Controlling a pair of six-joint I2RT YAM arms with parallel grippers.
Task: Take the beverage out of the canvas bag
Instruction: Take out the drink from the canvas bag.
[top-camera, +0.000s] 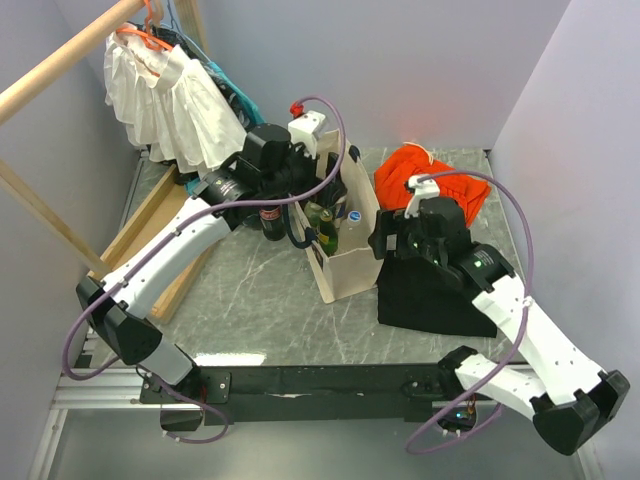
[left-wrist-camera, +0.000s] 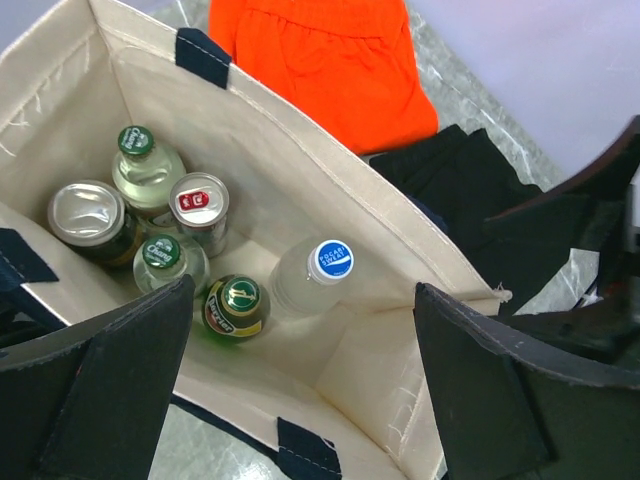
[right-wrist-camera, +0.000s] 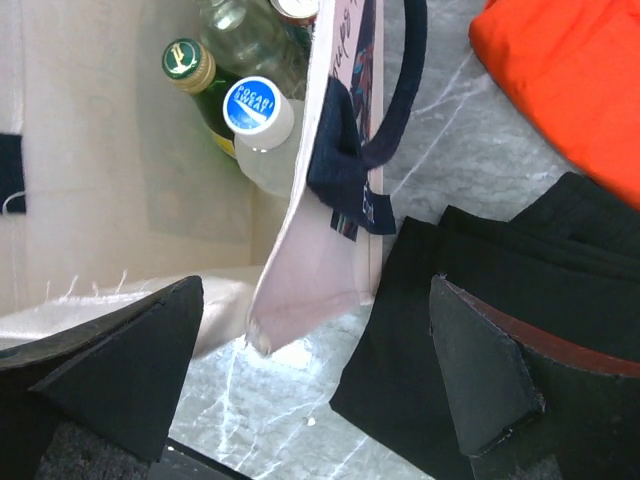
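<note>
The beige canvas bag (top-camera: 350, 262) with black strap handles stands open mid-table. Inside stand a clear bottle with a blue cap (left-wrist-camera: 329, 261), a green Perrier bottle (left-wrist-camera: 237, 302), two green-capped bottles (left-wrist-camera: 136, 143) and two cans (left-wrist-camera: 86, 211). My left gripper (left-wrist-camera: 305, 380) is open and empty, hovering above the bag's mouth, apart from the bottles. My right gripper (right-wrist-camera: 310, 385) is open and empty at the bag's right side, its fingers both outside the bag wall (right-wrist-camera: 312, 262). The blue-capped bottle (right-wrist-camera: 250, 104) also shows in the right wrist view.
An orange cloth bundle (top-camera: 425, 175) lies behind the bag to the right. Black cloth (top-camera: 430, 295) lies under my right arm. A dark bottle (top-camera: 272, 222) stands on the table left of the bag. White garments (top-camera: 170, 95) hang at the back left by wooden rails.
</note>
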